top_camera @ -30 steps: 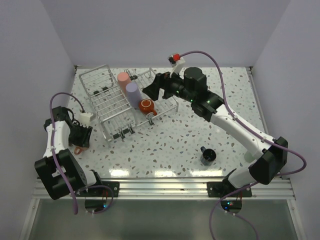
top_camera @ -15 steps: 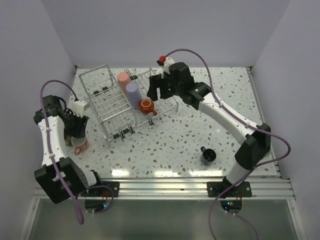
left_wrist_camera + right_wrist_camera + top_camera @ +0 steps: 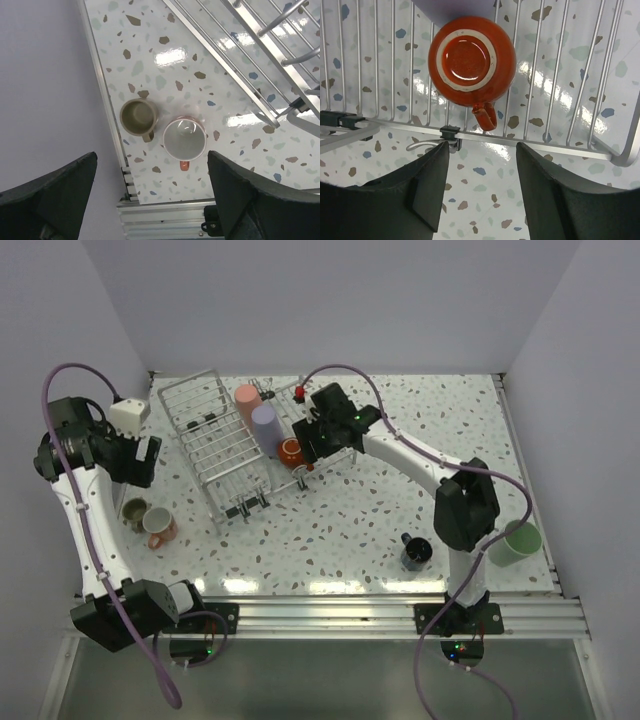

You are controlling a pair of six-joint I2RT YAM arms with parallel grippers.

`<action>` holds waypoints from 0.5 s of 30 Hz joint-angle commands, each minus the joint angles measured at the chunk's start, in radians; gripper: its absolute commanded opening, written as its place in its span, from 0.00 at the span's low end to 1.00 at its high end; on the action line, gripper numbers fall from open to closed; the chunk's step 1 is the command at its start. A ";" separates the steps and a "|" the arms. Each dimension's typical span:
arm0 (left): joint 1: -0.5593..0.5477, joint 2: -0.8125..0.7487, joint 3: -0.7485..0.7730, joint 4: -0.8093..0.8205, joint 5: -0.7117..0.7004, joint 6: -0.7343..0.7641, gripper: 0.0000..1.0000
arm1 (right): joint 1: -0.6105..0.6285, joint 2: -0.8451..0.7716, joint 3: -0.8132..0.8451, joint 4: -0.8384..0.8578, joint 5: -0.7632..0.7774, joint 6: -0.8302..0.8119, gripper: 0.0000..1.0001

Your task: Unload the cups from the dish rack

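Note:
The wire dish rack (image 3: 203, 435) holds a pink cup (image 3: 247, 398), a lavender cup (image 3: 265, 423) and an orange-red cup (image 3: 291, 451). My right gripper (image 3: 317, 444) hovers open just right of the orange-red cup. In the right wrist view that cup (image 3: 471, 59) lies upside down on the rack wires (image 3: 545, 140), its handle toward my gripper (image 3: 482, 195), and nothing is between the fingers. My left gripper (image 3: 140, 462) is open and raised. In the left wrist view a beige cup (image 3: 138, 116) and a salmon cup (image 3: 184, 139) stand upright below my open left gripper (image 3: 152, 200).
A dark cup (image 3: 416, 551) stands on the table at front right, and a mint-green cup (image 3: 518, 541) sits by the right edge. The beige cup (image 3: 135, 510) and salmon cup (image 3: 158, 524) stand near the left wall. The rack's corner (image 3: 260, 65) lies right of them.
My left gripper opened, let go of the salmon cup and rose toward the back left. My right arm swung left and down over the orange-red cup, its jaws narrowing.

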 commanded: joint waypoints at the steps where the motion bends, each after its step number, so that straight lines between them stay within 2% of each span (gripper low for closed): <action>1: -0.001 -0.012 0.138 0.008 -0.020 -0.070 1.00 | 0.000 0.055 0.048 0.018 -0.027 -0.052 0.58; 10: -0.001 -0.004 0.224 0.042 0.050 -0.117 1.00 | 0.000 0.134 0.074 0.058 -0.038 -0.056 0.55; 15: -0.001 -0.006 0.237 0.058 0.069 -0.115 1.00 | 0.000 0.173 0.073 0.078 -0.023 -0.055 0.47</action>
